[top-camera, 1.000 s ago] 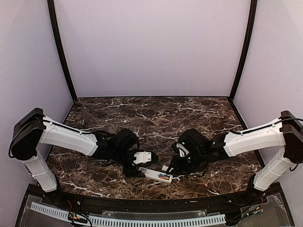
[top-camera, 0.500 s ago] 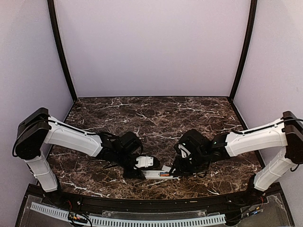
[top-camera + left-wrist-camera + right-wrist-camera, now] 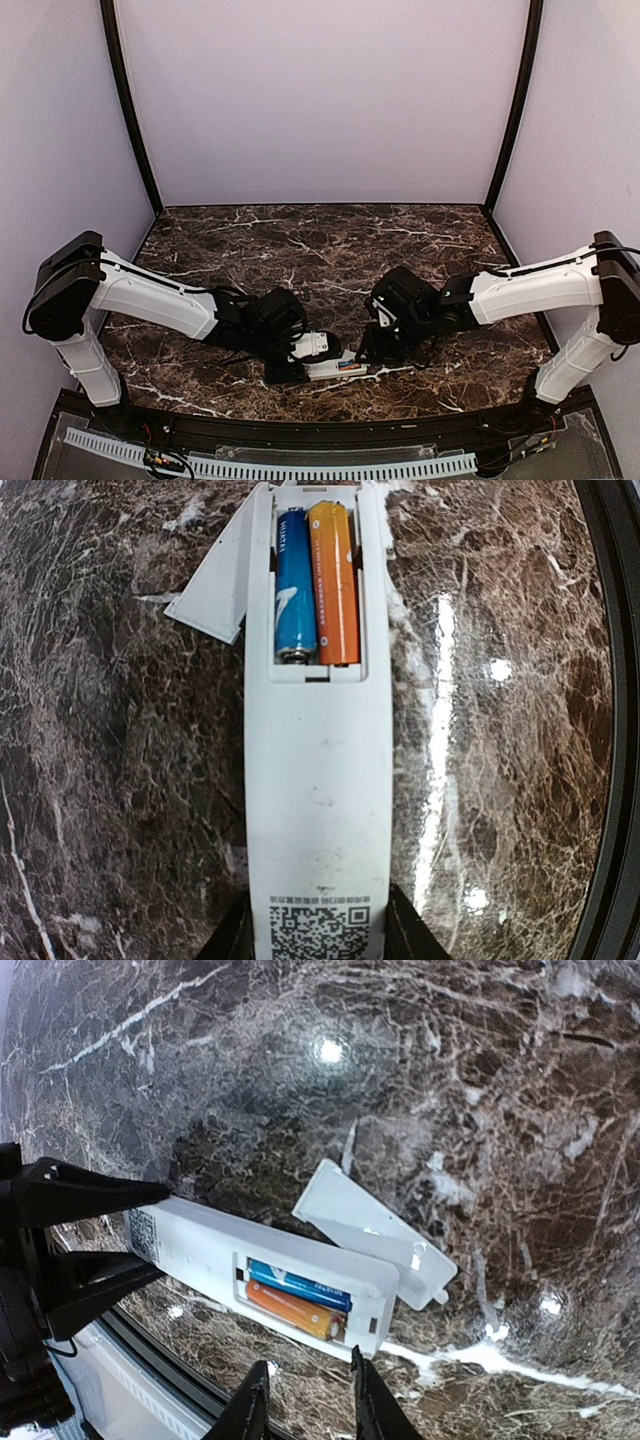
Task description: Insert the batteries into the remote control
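The white remote control [image 3: 318, 780] lies back up on the marble table, its dark square sticker [image 3: 318, 932] at my left gripper's end. The blue battery [image 3: 294, 585] and the orange-red battery [image 3: 333, 585] lie side by side in its open recess. My left gripper [image 3: 318, 920] is shut on the sticker end, one finger on each long side. In the right wrist view the remote [image 3: 190, 1245] and both batteries, blue [image 3: 300, 1285] and orange-red [image 3: 290, 1312], show just beyond my right gripper [image 3: 308, 1405], which is slightly open and empty. In the top view the remote [image 3: 337, 368] lies between both grippers.
The loose white battery cover [image 3: 375, 1225] lies on the table against the remote's far side, also in the left wrist view [image 3: 215, 585]. The table's dark front edge [image 3: 615, 680] runs close to the remote.
My left gripper has moved nearer to the front edge, onto the remote's end. The remote has turned from slanted to nearly level. My right gripper has shifted slightly left.
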You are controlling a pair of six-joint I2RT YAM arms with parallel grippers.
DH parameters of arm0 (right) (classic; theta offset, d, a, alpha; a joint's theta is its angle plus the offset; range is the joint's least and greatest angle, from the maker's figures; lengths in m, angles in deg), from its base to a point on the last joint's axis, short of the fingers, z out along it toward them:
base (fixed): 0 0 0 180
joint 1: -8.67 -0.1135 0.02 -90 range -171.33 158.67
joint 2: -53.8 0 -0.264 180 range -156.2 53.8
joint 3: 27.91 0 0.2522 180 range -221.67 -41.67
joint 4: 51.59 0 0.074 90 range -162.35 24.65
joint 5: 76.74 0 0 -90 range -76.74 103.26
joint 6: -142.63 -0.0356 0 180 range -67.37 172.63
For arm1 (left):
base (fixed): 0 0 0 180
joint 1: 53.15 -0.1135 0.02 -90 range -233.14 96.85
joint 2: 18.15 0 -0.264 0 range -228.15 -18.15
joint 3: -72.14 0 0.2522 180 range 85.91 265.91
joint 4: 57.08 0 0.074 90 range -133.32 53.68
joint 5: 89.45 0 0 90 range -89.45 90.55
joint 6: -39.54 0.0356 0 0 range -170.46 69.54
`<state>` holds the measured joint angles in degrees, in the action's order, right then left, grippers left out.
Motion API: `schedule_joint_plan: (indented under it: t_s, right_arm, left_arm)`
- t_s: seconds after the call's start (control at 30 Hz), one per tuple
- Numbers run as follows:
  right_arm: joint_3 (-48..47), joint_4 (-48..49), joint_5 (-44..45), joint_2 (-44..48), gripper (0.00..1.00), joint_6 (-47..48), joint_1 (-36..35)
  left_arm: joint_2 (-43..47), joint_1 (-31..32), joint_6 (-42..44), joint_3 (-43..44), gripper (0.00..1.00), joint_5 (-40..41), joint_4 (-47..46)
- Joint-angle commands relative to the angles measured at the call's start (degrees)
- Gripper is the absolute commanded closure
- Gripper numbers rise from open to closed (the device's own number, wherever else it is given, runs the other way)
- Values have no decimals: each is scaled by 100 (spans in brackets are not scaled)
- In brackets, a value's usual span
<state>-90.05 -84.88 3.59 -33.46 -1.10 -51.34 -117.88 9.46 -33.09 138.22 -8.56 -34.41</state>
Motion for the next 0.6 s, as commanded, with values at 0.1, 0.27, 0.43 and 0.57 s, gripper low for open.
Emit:
schedule_joint_plan:
  t_s: [0.1, 0.27, 0.43, 0.57]
  right_arm:
    - [-384, 90, 130, -448, 74, 184, -41]
    - [-376, 17, 139, -496, 74, 148, -58]
    - [-348, 82, 42, -587, 74, 114, -124]
    - [-421, 107, -72, -775, 75, 118, -203]
  left_arm:
    - [-188, 190, -137, -20, 95, -140, -219]
    - [-184, 192, -145, -41, 95, -146, -214]
    - [-179, 190, -131, -34, 95, -145, -216]
    - [-179, 191, -103, -16, 95, -121, -191]
